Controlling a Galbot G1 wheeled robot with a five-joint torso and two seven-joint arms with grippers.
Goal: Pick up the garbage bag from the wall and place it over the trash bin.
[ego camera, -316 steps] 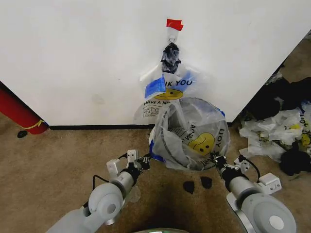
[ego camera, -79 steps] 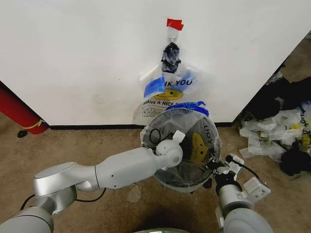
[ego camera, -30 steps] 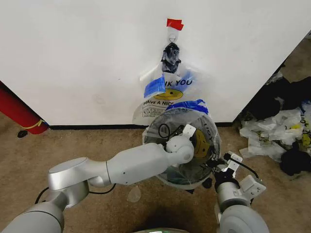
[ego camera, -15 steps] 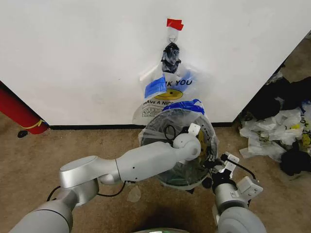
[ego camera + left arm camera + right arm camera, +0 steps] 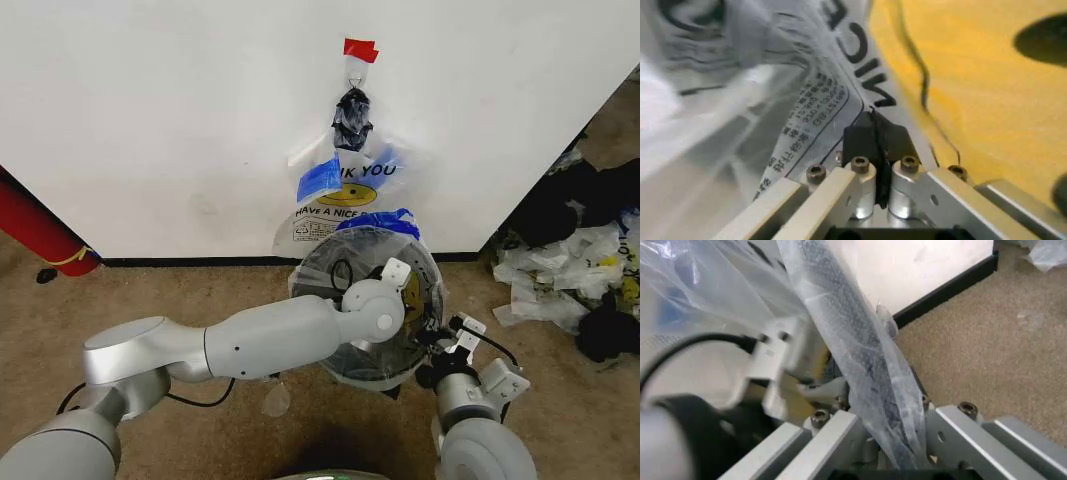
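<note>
The garbage bag [image 5: 412, 228], thin and printed with a yellow smiley, lines the round dark trash bin [image 5: 345, 368] by the wall [image 5: 150, 120], its blue-taped edge over the far rim. My left arm reaches across into the bin. The left gripper [image 5: 873, 134] is shut, pinching the printed film beside the smiley [image 5: 987, 90]. At the bin's near right rim, my right gripper [image 5: 432, 345] grips a bunched fold of the garbage bag [image 5: 860, 370] that runs between its fingers, which hides the tips.
A second smiley bag [image 5: 345, 195] hangs on the wall under a black knotted wad [image 5: 352, 118] and red tape [image 5: 359, 48]. A red cylinder [image 5: 35, 232] leans at the left. Loose bags [image 5: 570, 280] pile on the carpet at the right.
Since the earliest frame my left arm has swung from the floor into the bin, and the bag now lies spread inside it. In the last second the left wrist drew back slightly.
</note>
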